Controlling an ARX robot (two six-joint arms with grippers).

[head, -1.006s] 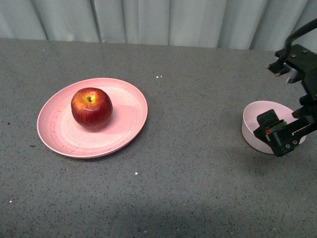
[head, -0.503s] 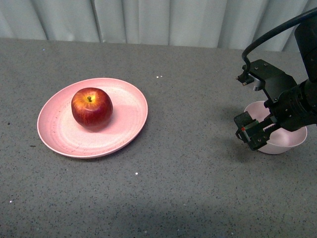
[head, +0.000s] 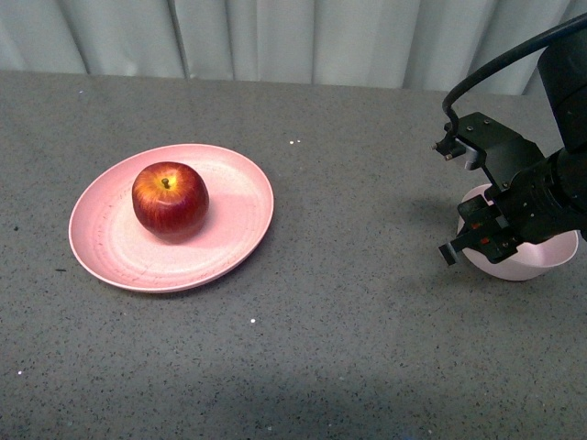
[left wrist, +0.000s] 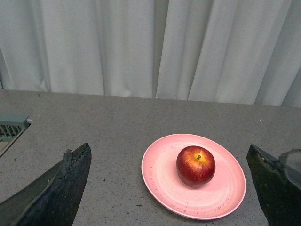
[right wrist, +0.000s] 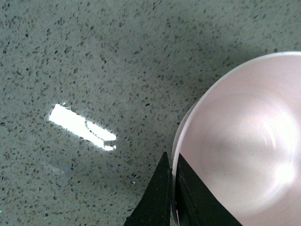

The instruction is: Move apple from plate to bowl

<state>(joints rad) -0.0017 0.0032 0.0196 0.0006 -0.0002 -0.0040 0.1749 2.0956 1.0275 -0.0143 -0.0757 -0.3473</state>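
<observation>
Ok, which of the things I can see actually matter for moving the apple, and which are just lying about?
For the job: apple, plate, bowl, right claw by the bowl, left claw open toward the apple.
Just there: grey table, curtain, grey vent-like piece, white specks.

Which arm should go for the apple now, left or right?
Left. The left end effector is open and faces the glossy dark-red apple on the wide matte pink plate. The right end effector is far from it, closed on the small pale pink bowl's rim.
</observation>
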